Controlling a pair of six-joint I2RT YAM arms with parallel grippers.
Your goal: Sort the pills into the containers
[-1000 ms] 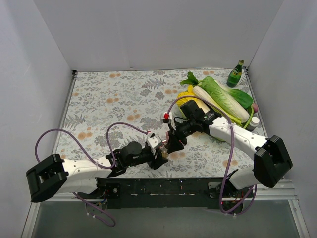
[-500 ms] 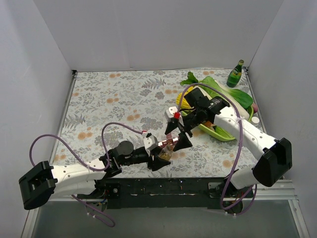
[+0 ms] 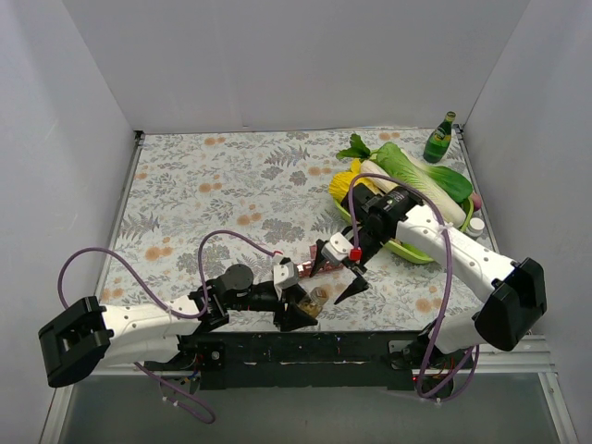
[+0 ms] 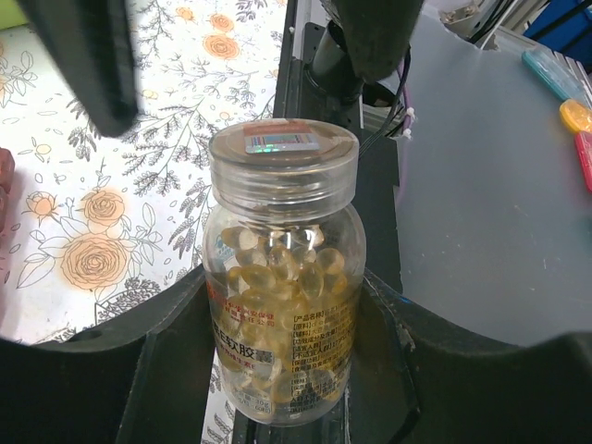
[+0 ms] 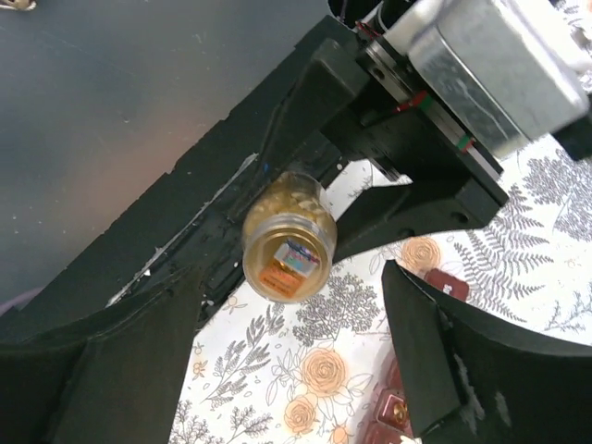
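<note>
My left gripper (image 3: 301, 310) is shut on the small clear jar (image 3: 315, 298) and holds it tilted just above the table's near edge. The pills (image 4: 277, 277) show as an amber mass through the jar's wall. The jar's top (image 4: 282, 153) is clear plastic with a sticker on it. My right gripper (image 3: 337, 277) is open and empty, hanging just above and beyond the jar, with the jar (image 5: 287, 240) showing between its jaws. The dark-red containers (image 3: 307, 269) lie on the cloth beside the right gripper and also show in the right wrist view (image 5: 396, 409).
A green tray (image 3: 407, 250) with a cabbage (image 3: 416, 180) and yellow produce sits at the back right. A green bottle (image 3: 439, 139) stands in the far right corner and a small white bottle (image 3: 474, 226) by the right wall. The black table edge (image 3: 305, 347) lies just under the jar.
My right gripper has turned and risen, over the jar, staying open. My left gripper has kept the jar and shifted slightly toward the table's near edge.
</note>
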